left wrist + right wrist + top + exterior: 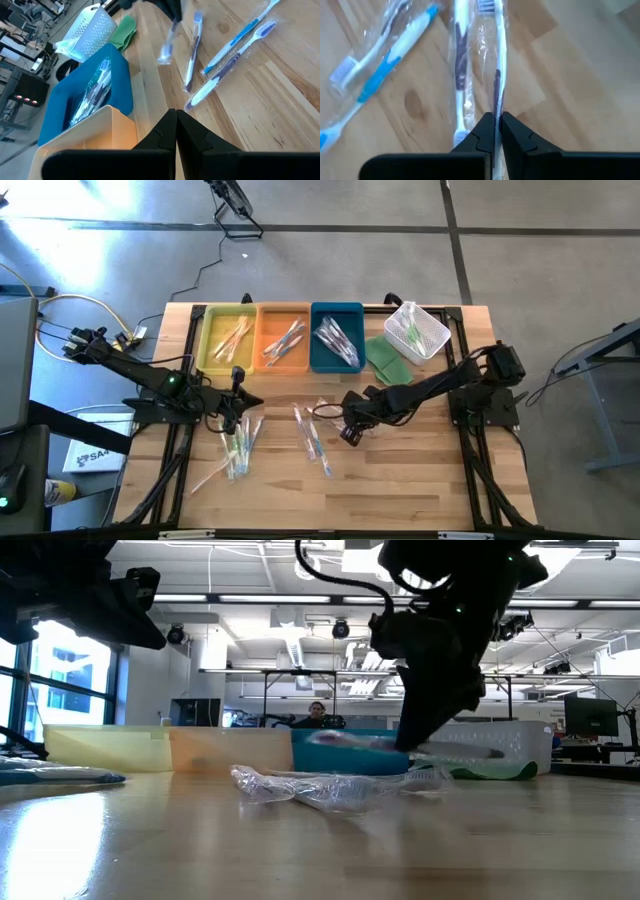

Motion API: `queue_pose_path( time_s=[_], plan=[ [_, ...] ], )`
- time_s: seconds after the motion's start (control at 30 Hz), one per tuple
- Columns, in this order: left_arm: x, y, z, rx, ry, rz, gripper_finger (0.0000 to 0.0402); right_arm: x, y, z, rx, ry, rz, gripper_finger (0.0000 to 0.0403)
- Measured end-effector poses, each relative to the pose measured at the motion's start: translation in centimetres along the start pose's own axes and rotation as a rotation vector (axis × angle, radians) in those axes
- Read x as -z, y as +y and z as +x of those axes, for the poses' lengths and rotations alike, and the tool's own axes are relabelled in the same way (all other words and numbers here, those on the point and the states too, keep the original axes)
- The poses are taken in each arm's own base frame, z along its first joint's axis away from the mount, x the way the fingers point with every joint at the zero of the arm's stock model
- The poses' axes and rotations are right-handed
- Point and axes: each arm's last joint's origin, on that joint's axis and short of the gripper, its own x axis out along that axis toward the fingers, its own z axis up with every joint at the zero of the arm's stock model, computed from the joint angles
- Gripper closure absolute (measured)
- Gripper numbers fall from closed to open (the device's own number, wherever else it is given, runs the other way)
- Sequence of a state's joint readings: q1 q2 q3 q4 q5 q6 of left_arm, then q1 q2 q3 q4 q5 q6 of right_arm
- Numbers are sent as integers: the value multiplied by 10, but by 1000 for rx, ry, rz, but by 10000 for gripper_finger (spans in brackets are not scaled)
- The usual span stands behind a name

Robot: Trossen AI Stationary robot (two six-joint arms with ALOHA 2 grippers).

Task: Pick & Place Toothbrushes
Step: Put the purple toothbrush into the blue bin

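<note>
From above, wrapped toothbrushes lie loose on the table, one cluster at mid-table and another nearer the left arm; more sit in the yellow tray, orange tray, blue tray and the white basket. The right claw is down beside the middle cluster; the left claw hangs over the other.

At table level, crinkled clear wrappers show in front of the trays, and a person sits far behind.

The left wrist view shows its claw fully shut and empty, with blue-and-white brushes ahead.

The right wrist view shows its claw pinched tight on a white brush's wrapper, three more brushes alongside.
</note>
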State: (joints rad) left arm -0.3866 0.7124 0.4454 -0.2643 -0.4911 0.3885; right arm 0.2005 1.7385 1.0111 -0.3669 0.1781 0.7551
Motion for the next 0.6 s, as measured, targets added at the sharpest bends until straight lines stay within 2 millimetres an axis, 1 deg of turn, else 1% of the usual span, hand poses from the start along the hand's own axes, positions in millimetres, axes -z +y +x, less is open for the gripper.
queue_pose_path(
  time_s=[0.07, 0.37, 0.5, 0.6],
  plan=[
    [0, 0, 0, 0, 0, 0, 398, -2, -1, -6, 8, -27, 3, 393],
    [0, 0, 0, 0, 0, 0, 398, -16, -3, -47, 25, -216, 38, 393],
    [0, 0, 0, 0, 0, 0, 398, -26, -11, -60, 62, -310, 77, 393],
    [0, 0, 0, 0, 0, 0, 398, -37, -18, -69, 92, -397, 87, 393]
  ],
)
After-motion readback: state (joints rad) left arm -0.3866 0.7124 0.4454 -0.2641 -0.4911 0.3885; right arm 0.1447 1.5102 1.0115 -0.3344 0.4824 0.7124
